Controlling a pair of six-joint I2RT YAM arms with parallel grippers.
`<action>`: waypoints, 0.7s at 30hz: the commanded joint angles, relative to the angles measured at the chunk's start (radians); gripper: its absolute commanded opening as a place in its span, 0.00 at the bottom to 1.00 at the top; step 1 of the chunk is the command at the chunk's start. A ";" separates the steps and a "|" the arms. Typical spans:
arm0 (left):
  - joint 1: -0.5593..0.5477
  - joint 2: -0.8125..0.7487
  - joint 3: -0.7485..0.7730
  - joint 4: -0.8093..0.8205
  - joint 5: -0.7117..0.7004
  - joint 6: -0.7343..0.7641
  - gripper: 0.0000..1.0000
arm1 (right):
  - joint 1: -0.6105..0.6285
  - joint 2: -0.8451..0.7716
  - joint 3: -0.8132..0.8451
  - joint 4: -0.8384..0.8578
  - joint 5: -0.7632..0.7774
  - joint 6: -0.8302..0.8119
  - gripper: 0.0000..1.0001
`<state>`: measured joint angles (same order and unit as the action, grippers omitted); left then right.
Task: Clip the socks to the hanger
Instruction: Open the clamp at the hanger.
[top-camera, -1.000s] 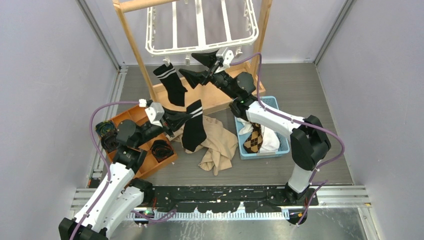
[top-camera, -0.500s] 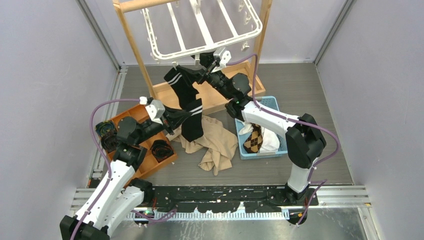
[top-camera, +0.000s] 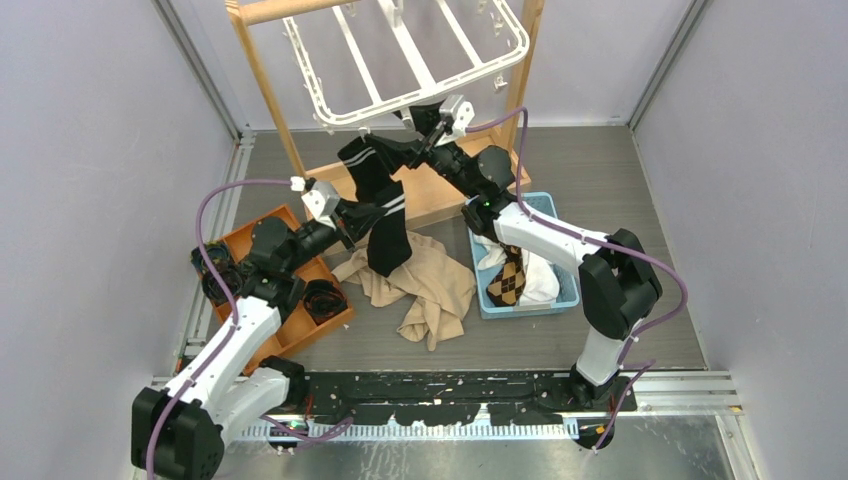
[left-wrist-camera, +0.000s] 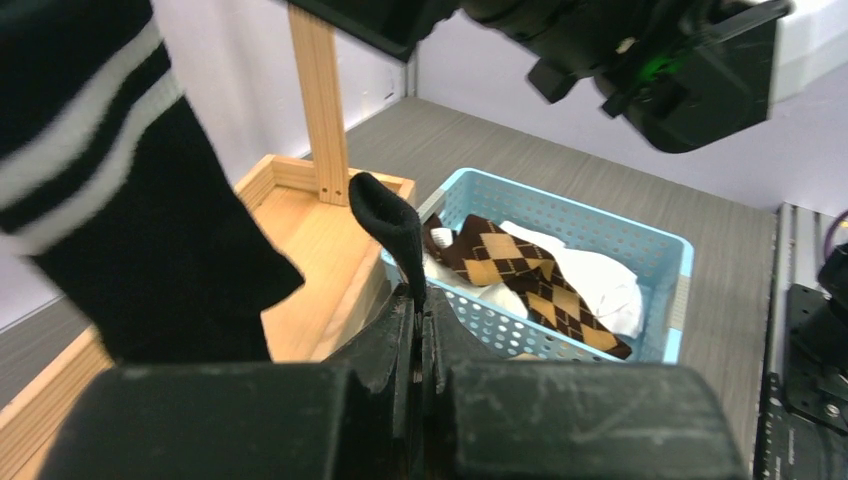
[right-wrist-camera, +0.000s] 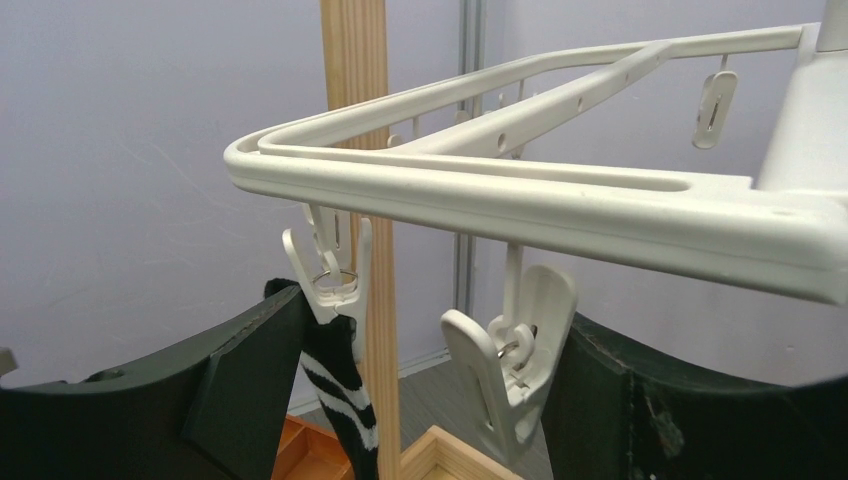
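From above: hemmed in by pale walls (top-camera: 100, 150) on the left, right and far sides. Counted two black striped socks. Found the clipped sock (top-camera: 362, 168) hanging from the near rim of the tilted white hanger (top-camera: 440, 88), itself slung from one wooden stand (top-camera: 265, 80). Found the held sock (top-camera: 388, 245) draped from the left hand (top-camera: 350, 215), clenched on its cloth, just below the clipped one. Saw the right hand (top-camera: 428, 122) up at that same rim, spread wide. Counted one blue basket (top-camera: 570, 290) with one argyle sock (top-camera: 507, 280), one beige cloth (top-camera: 430, 290), and one orange tray (top-camera: 290, 335) with three dark rolled bundles (top-camera: 322, 298). Found the most room on the bench (top-camera: 640, 200) right of the basket.

From the left wrist: showed the left hand (left-wrist-camera: 418, 320) pinched shut on an upright fold of black sock (left-wrist-camera: 390, 225). Crowded at left by a striped sock (left-wrist-camera: 130, 230), which of the two unclear. Looked past the stand's post (left-wrist-camera: 318, 100) to the basket (left-wrist-camera: 640, 240), argyle sock (left-wrist-camera: 520, 275) on white socks (left-wrist-camera: 600, 285).

From the right wrist: showed the right hand (right-wrist-camera: 430, 400) splayed under the hanger's rim (right-wrist-camera: 500, 195), fingers (right-wrist-camera: 250, 370) wide apart. Counted two clips between them: one (right-wrist-camera: 330, 280) biting the clipped sock (right-wrist-camera: 340, 400), one (right-wrist-camera: 510, 370) bare, close to the right finger.
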<state>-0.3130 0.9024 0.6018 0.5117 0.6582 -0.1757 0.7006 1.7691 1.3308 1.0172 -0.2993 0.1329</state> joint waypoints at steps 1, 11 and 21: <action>0.012 0.055 0.056 0.131 -0.066 0.002 0.00 | -0.021 -0.080 -0.004 0.043 -0.046 0.003 0.83; 0.038 0.147 0.102 0.172 -0.111 -0.002 0.00 | -0.062 -0.099 -0.002 0.017 -0.116 0.025 0.84; 0.045 0.143 0.109 0.166 -0.117 -0.007 0.00 | -0.081 -0.078 0.033 0.033 -0.190 0.078 0.82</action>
<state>-0.2737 1.0565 0.6712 0.6178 0.5568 -0.1791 0.6262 1.7214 1.3254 1.0058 -0.4477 0.1753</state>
